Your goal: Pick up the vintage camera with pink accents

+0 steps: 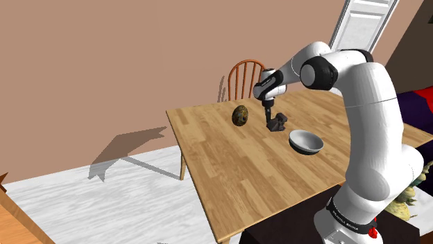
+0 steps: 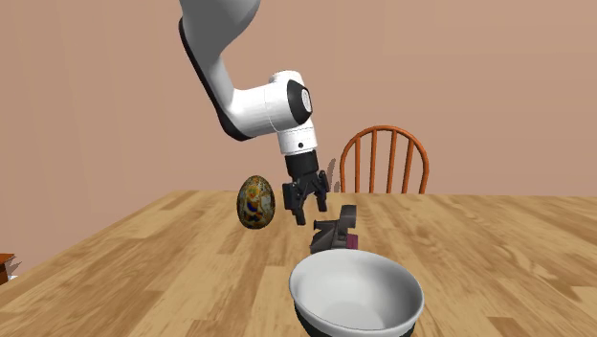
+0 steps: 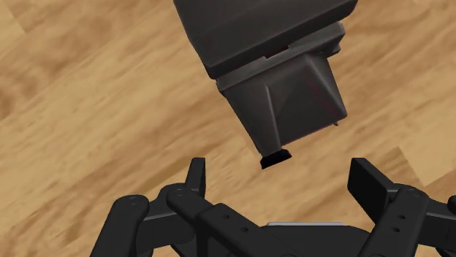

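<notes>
Since the second exterior view looks across the desk [image 2: 143,258] toward the arm, start with what lies closest in it: the grey-white bowl [image 2: 356,292], upright and with nothing in it. It sits close enough to your target to crowd an approach from that side, though the shoulder view shows a gap of bare wood between the two. Just behind the bowl is the vintage camera [image 2: 340,230], a dark grey body resting on the wood with only a trace of pink at its lower edge. It is free of everything around it, which I judge leaves you room to come straight down. Farther back and toward that view's left, the painted egg [image 2: 255,202] balances on end, apart from the camera, so a sideways sweep could topple it. Beyond the desk's far edge a wooden chair [image 2: 383,130] faces in against the plain wall, well out of your way. Now the tool [image 2: 304,215]: it hangs a little above the camera and slightly toward the egg's side of it, pointing down. In the wrist view its fingers [image 3: 196,175] are spread wide with nothing between them, and the camera lies ahead of the tips, untouched. You are carrying nothing yet; my reading is that you must centre over the body before lowering.
</notes>
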Robot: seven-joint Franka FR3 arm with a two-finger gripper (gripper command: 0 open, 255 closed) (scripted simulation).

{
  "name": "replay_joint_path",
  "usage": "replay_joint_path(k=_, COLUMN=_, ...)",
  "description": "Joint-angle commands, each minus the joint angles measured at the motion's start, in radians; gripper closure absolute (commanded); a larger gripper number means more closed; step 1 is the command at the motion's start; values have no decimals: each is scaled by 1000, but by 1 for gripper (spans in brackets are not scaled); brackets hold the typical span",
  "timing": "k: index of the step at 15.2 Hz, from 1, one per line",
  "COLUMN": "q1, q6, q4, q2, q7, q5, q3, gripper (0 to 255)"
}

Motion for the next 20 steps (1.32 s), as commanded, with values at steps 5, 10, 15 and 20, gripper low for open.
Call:
replay_joint_path(k=5, q1=-6, q6=41, q4=1, q2=43, q7=4, q5=7, q3=7, gripper=0)
replay_joint_path(k=10, q1=-4, q6=43, q4=-1, q2=42, q7=5, q5=7, q3=7, gripper=255)
replay_joint_path(k=15, q1=-6, q6=41, q4=1, q2=43, q7=4, q5=7, q3=7, gripper=255)
replay_joint_path(k=20, q1=1, q6=-3, q4=1, q2=-2, q7=0, q5=0, q3=0, gripper=255)
